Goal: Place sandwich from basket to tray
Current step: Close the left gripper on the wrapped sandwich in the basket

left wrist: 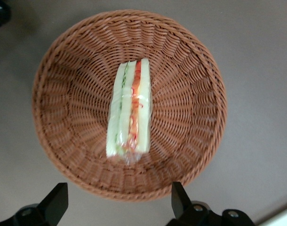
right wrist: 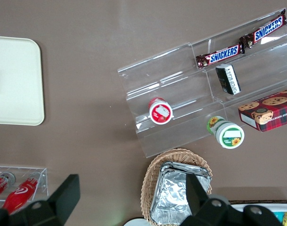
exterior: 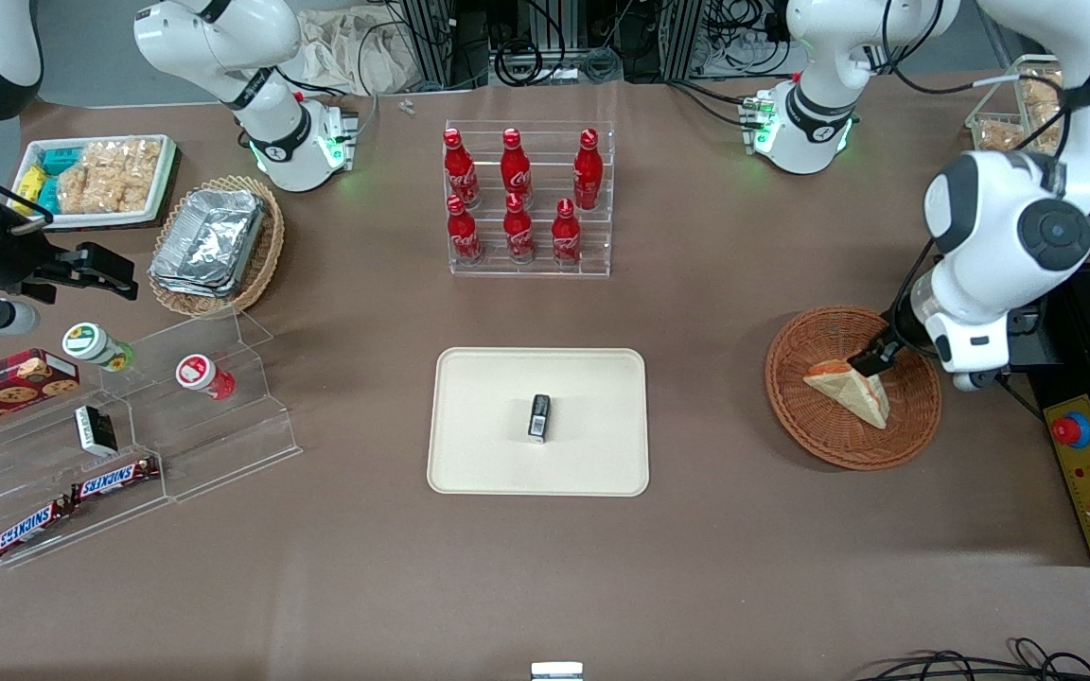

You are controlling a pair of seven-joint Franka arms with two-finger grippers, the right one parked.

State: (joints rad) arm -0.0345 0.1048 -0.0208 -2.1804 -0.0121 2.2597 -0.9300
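Sandwich [left wrist: 129,109]: triangular wedge, pale white bread, clear wrap; filled edge facing up toward the wrist camera, showing orange-red and green stripes between bread layers.
Location: in the round reddish-brown wicker basket [exterior: 796,397], near its middle, at about 3 o'clock from the tray in the front view.
Handling (judged): light, soft, easily crushed; wrap probably slick. Filling could squeeze out under a hard pinch.
Hold (judged): across the two flat bread faces, around mid-length of the wedge, gentle closing force; avoid the thin corner.
Gripper [left wrist: 119,207]: fingers spread wide, nothing between them; hanging above the basket, close to the sandwich's upper edge in the front view, contact not certain.
Tray [exterior: 469,454]: flat, cream, rounded corners, low rim; well apart from the basket. Small dark box [exterior: 539,417] standing near its centre.
Placement note (judged): bare tray surface around the box looks ample for the wedge.
Status: sandwich not yet lifted.
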